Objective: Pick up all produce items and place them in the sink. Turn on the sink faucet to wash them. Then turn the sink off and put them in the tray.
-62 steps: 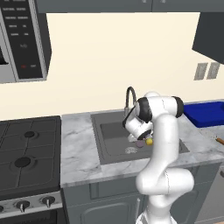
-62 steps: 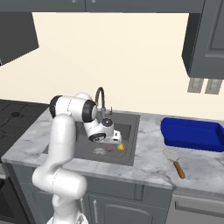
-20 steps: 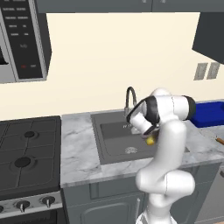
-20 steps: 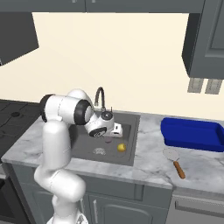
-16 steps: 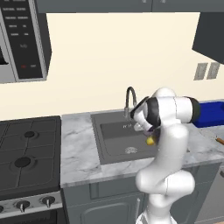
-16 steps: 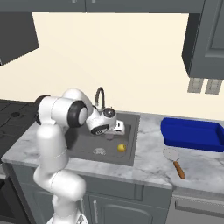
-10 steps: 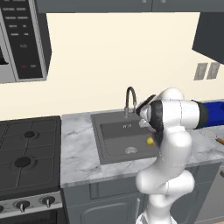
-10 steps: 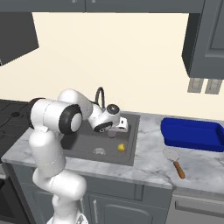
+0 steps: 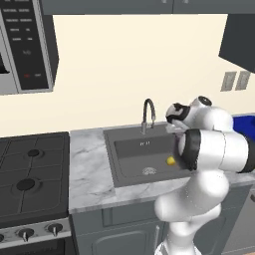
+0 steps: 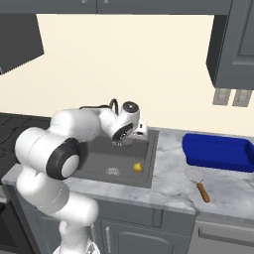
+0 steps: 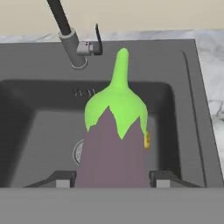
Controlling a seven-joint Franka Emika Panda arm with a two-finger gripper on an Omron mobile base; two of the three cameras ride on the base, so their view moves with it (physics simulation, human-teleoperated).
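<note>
Hand (image 11: 112,183) clamped on eggplant (image 11: 113,144), raised over sink (image 11: 26,127), stem toward 12 o'clock. Lemon (image 10: 137,167) lies in basin, 3 o'clock of drain (image 10: 112,171). Tray (image 10: 218,151) on counter (image 10: 173,183), unloaded. Judgement: transfer to tray pending.

The marble desk (image 10: 168,186) runs along the cream wall, white-grey with darker veins. A dark grey sink (image 9: 130,152) is recessed into it, with a round metallic drain (image 9: 148,171) in the floor of the basin and a small yellow lemon-like fruit (image 10: 137,167) lying near that drain. A dark gooseneck faucet (image 9: 148,113) stands on the rim behind the basin. A bright blue tray (image 10: 216,151) rests on the desk to the right of the sink. Nearer the front edge lies a spatula (image 10: 197,182) with a brown handle. A black stove (image 9: 31,174) adjoins the desk on the left.
</note>
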